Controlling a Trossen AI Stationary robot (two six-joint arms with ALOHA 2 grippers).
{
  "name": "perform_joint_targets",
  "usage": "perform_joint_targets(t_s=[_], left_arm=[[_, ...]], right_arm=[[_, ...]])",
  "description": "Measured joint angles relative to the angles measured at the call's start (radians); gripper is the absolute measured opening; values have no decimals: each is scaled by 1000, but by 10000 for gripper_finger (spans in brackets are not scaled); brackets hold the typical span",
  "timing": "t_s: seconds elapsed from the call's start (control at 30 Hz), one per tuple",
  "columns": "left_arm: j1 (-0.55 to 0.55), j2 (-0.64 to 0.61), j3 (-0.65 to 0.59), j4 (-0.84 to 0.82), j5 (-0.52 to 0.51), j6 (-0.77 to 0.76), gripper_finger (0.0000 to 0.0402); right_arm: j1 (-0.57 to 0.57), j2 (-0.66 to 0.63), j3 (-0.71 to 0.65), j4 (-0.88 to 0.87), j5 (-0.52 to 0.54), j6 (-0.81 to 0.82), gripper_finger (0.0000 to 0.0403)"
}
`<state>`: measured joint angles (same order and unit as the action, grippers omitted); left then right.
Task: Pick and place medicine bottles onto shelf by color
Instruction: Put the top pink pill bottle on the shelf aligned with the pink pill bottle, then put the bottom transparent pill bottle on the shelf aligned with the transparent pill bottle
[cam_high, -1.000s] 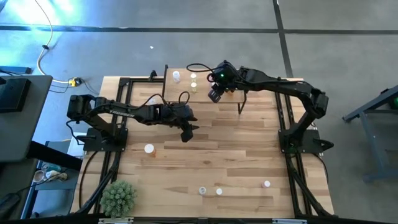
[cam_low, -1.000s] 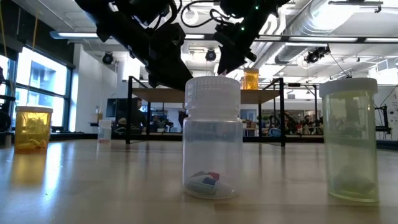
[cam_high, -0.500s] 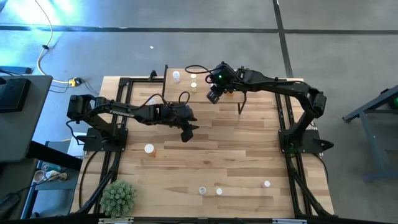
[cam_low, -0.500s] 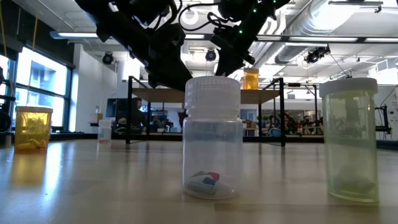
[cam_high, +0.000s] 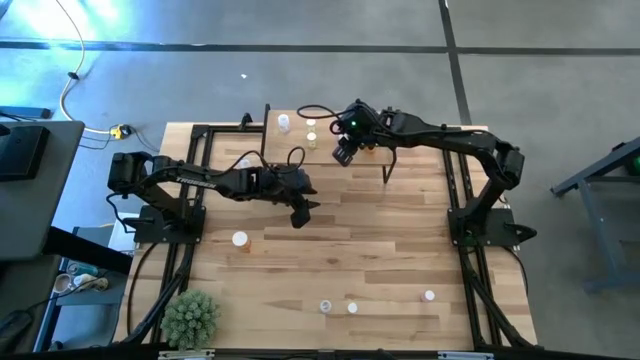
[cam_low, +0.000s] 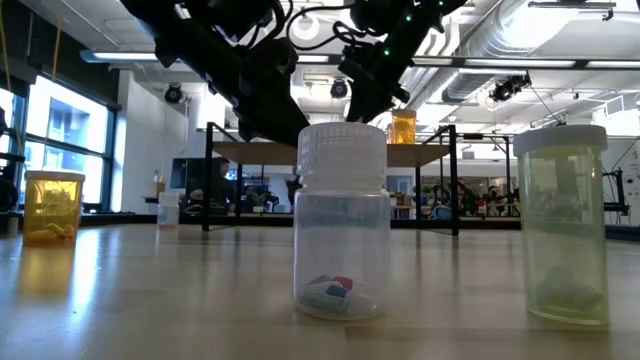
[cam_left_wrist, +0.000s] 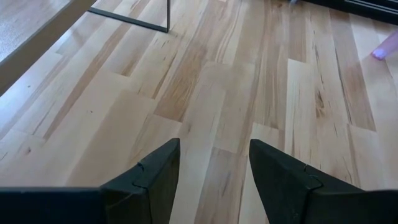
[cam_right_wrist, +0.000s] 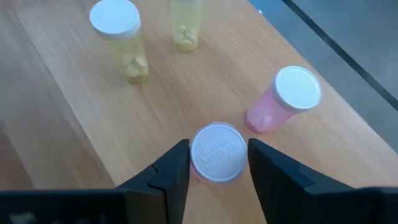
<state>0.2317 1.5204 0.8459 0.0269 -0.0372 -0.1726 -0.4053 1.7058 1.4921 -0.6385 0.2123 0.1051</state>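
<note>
The shelf (cam_high: 283, 148) stands at the table's far middle. On its wood top (cam_right_wrist: 74, 118) stand two pale yellow bottles (cam_right_wrist: 121, 37) (cam_right_wrist: 185, 25) and two pink bottles. My right gripper (cam_right_wrist: 219, 168) hovers over the shelf, open, its fingers close on either side of the nearer pink bottle's white cap (cam_right_wrist: 217, 152). That bottle stands upright on its base; the other pink bottle (cam_right_wrist: 283, 102) is beside it. My left gripper (cam_left_wrist: 214, 177) is open over bare table (cam_high: 300, 216) near the middle, with nothing between its fingers.
Loose bottles stand on the table: two at the left (cam_high: 240, 238) and three near the front edge (cam_high: 326, 306) (cam_high: 352, 308) (cam_high: 429, 296). The low view shows a clear one (cam_low: 342, 220), a yellowish one (cam_low: 565, 225) and an orange one (cam_low: 52, 205). A small plant (cam_high: 190, 318) sits front left.
</note>
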Motion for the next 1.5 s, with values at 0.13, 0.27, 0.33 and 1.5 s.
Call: perform_joint_targets(t_s=[0.13,0.27,0.33,1.5], left_arm=[[0,0,0,0,0,0,184],[0,0,0,0,0,0,184],[0,0,0,0,0,0,184],[0,0,0,16,0,1,184]], right_arm=[[0,0,0,2,4,-1,174],[1,-6,-1,-1,5,-1,183],[2,-15,-1,-6,5,-1,187],[2,-139,-1,-196,15,39,222]])
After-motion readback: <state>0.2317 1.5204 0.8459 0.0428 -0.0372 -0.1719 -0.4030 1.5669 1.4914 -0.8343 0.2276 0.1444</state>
